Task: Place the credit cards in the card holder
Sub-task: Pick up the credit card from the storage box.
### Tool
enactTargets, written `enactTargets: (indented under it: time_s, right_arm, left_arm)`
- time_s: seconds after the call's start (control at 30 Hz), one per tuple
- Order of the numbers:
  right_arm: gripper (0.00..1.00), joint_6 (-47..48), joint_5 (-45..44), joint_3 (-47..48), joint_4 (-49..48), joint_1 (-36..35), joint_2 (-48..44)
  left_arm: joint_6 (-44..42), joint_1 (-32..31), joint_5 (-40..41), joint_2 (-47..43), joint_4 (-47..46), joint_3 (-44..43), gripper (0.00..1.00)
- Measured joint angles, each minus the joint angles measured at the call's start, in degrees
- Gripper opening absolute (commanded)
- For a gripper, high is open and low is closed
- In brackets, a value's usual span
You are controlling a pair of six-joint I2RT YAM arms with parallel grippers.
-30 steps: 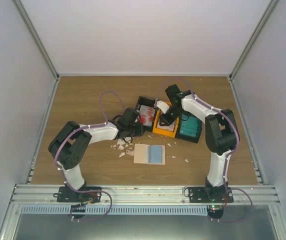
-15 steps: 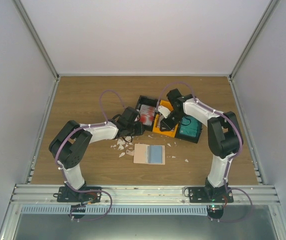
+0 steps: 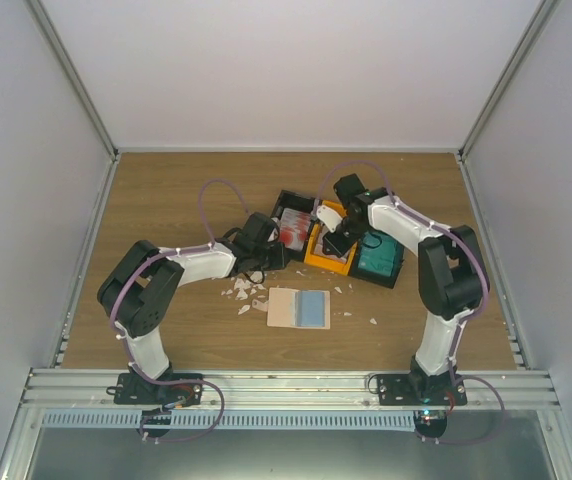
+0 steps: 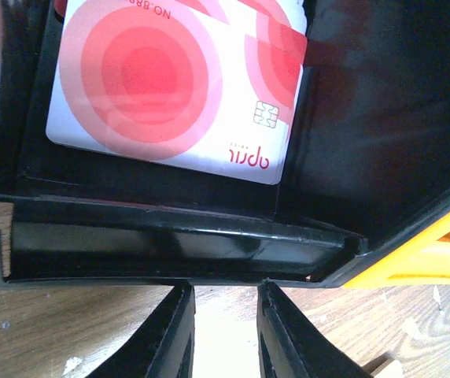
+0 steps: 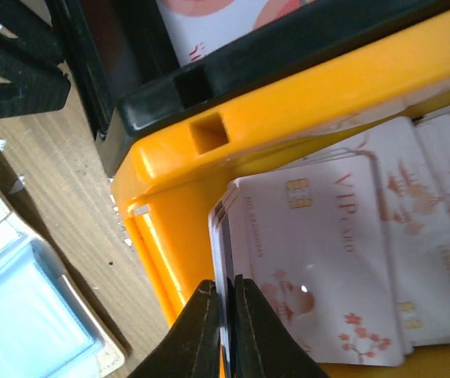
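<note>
**Right claw (image 5: 225,295) pinching a pale card (image 5: 319,252) in the orange bin (image 5: 288,102)**

The right claw is reaching down into the orange bin, just right of the middle of the overhead view. Its two fingers are closing tight on the lifted edge of a pale card printed with "VIP". The card is tilting up on that side, with the edges of one or two more cards showing just behind it. Other pale cards of the same print are lying flat in the bin toward the right of the wrist frame.

The left claw (image 4: 225,303) is hovering at the near wall of the black bin (image 4: 170,244), at the bottom middle of its own wrist view. Its fingers are standing slightly apart and gripping nothing. Inside that bin, in the upper half of the frame, a white card with red rings (image 4: 162,87) is lying on top of others like it.

The black bin and the orange bin are sitting side by side and touching. A dark green bin (image 3: 378,262) is standing just right of the orange one.

The card holder (image 3: 284,308) is lying open and flat on the worktop (image 3: 166,200), below the bins in the overhead frame and apart from both claws. Its light blue sleeves are resting on its right half.

White scraps (image 3: 241,290) are lying scattered just left of the holder.
</note>
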State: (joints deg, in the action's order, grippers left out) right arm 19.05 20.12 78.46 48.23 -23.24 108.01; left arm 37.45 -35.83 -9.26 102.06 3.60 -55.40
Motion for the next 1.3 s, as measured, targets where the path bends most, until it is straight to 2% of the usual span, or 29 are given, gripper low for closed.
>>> enactTargets:
  time_s: [0.13, 0.43, 0.7, 0.83, 1.0, 1.17, 1.3]
  right_arm:
    - [0.0, -0.24, -2.14, 0.0, -1.44, 0.11, -1.33]
    - [0.01, -3.21, -4.33, 0.0, -3.45, 0.57, -3.98]
    - [0.0, -8.41, -5.46, -1.68, -6.75, 2.43, -5.29]
    - [0.0, -10.47, -4.72, -1.86, -7.82, 3.63, -6.23]
    - [0.0, -14.75, -1.18, -4.09, -10.91, 6.49, -9.84]
    - [0.01, -21.79, 5.64, -8.48, -16.33, 12.5, -15.61]
    - [0.0, -27.65, 13.05, -12.96, -21.35, 15.69, -20.06]
  left_arm:
    - [-0.02, 0.0, -1.01, -0.17, -0.68, 0.11, 0.29]
    - [0.55, 0.0, -3.37, -4.0, -5.99, 3.15, 0.43]
    - [1.16, 0.0, -4.87, -7.3, -8.79, 4.61, 0.47]
    - [1.51, 0.0, -6.36, -7.76, -9.53, 4.83, 0.54]
    - [2.32, 0.0, -10.75, -8.26, -11.74, 5.18, 0.65]
    - [2.12, 0.0, -16.17, -8.24, -13.22, 3.96, 0.8]
    - [0.5, 0.0, -20.06, -7.93, -13.2, -0.55, 0.84]
